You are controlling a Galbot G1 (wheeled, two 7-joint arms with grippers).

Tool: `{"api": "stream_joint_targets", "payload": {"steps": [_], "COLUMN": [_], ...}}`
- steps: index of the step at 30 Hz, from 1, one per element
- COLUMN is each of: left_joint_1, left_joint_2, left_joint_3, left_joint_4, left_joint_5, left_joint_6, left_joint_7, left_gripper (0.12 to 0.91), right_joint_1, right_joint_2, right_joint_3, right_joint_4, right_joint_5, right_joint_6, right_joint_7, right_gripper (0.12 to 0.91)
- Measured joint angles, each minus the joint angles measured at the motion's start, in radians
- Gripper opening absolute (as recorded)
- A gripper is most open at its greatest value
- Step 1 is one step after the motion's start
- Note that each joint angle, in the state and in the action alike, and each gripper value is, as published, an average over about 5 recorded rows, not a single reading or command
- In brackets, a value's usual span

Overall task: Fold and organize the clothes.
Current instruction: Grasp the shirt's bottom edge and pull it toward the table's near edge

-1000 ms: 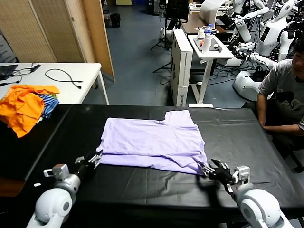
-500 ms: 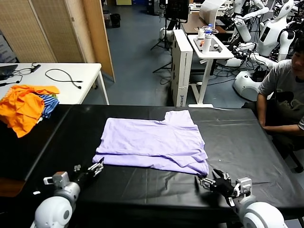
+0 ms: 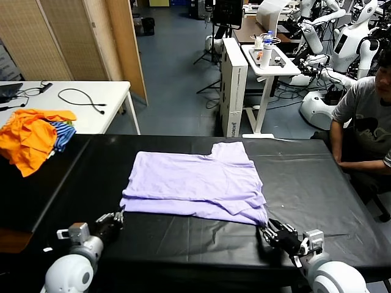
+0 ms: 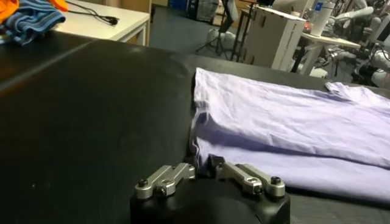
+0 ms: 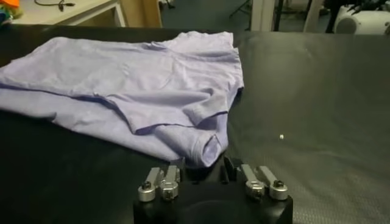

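Note:
The lavender T-shirt lies folded flat on the black table, plain face up. My left gripper is at its near left corner, with the fingers closing on the corner's edge; the left wrist view shows the cloth not yet pinched in that gripper. My right gripper is at the near right corner. In the right wrist view the fingers of that gripper stand apart on either side of the folded corner, which lies loose between them.
A pile of orange garments with a blue striped cloth lies at the table's far left. A white table stands behind it. A seated person leans on the table's right edge.
Both grippers drew back from the shirt's near corners and opened, then came forward again. The left is now closing on its corner; the right straddles its corner.

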Motion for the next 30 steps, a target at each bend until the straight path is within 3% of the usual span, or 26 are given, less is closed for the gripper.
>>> {"api": "stream_joint_targets", "payload": {"steps": [12,25,28,30], "left_joint_1": [0.052,0.251,0.296,0.318], "left_joint_2": [0.019,0.031,0.029,0.026], "left_joint_3": [-0.013,-0.075,-0.085,-0.087], "left_joint_4": [-0.04,-0.184,-0.211,-0.225], "left_joint_5": [0.012,0.044,0.051,0.054], "left_joint_6": [0.003,0.019,0.02,0.024], "left_joint_7": [-0.001,-0.016,-0.019,-0.025], "left_gripper": [0.152,0.152,0.152,0.152], "right_joint_1": [-0.104,-0.29,-0.315,-0.33], "right_joint_2": [-0.01,-0.004,-0.003,-0.003], "right_joint_3": [0.07,0.147,0.147,0.149], "right_joint_4": [0.073,0.192,0.21,0.223], "right_joint_5": [0.014,0.018,0.018,0.018], "right_joint_6": [-0.061,-0.1,-0.119,-0.13], "right_joint_7": [0.027,0.041,0.047,0.052], "right_gripper": [0.14,0.14,0.171,0.236]}}
